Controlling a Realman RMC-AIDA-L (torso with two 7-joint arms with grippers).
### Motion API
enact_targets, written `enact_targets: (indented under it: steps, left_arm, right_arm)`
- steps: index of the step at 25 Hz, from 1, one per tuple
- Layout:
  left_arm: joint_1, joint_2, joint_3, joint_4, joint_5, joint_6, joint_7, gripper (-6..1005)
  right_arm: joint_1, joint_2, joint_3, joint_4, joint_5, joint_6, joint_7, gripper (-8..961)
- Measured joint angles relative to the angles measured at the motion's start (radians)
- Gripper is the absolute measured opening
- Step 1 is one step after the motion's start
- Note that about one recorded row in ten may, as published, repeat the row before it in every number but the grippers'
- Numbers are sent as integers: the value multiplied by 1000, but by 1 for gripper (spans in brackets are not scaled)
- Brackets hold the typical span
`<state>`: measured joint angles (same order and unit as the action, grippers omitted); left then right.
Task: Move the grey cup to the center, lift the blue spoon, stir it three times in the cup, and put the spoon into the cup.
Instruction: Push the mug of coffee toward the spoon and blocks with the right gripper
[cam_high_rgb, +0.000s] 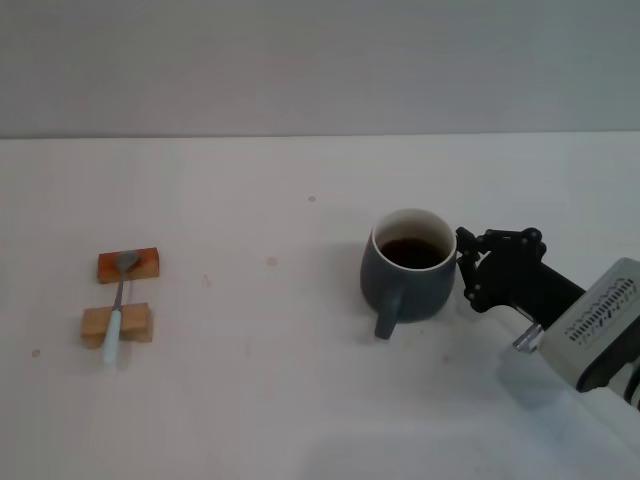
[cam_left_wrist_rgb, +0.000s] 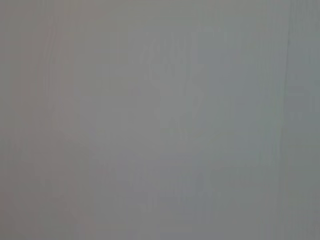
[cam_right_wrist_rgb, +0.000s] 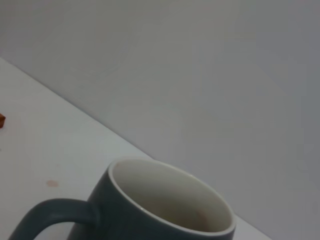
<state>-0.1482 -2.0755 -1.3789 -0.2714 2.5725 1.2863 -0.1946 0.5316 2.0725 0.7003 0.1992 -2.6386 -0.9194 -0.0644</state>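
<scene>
The grey cup (cam_high_rgb: 409, 270) stands upright on the white table, right of the middle, with its handle toward the front and dark liquid inside. My right gripper (cam_high_rgb: 467, 268) is shut just off the cup's right side, fingers together and close to its wall. The cup fills the lower part of the right wrist view (cam_right_wrist_rgb: 165, 210). The blue spoon (cam_high_rgb: 117, 312) lies at the far left across two wooden blocks, its bowl on the orange block (cam_high_rgb: 129, 265) and its handle over the tan block (cam_high_rgb: 117, 324). My left gripper is out of view.
The white table (cam_high_rgb: 270, 400) runs back to a plain grey wall (cam_high_rgb: 320, 60). An edge of the orange block shows in the right wrist view (cam_right_wrist_rgb: 1, 120). The left wrist view shows only a blank grey surface (cam_left_wrist_rgb: 160, 120).
</scene>
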Motion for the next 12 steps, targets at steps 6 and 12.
enact_targets:
  steps: [6, 12]
  left_arm:
    - [1, -1, 11, 0, 0, 1, 0, 756]
    - [-2, 0, 23, 0, 0, 1, 0, 755]
  right_arm:
    - [12, -1, -5, 8, 0, 10, 1, 50]
    - [29, -2, -17, 18, 0, 21, 1, 50]
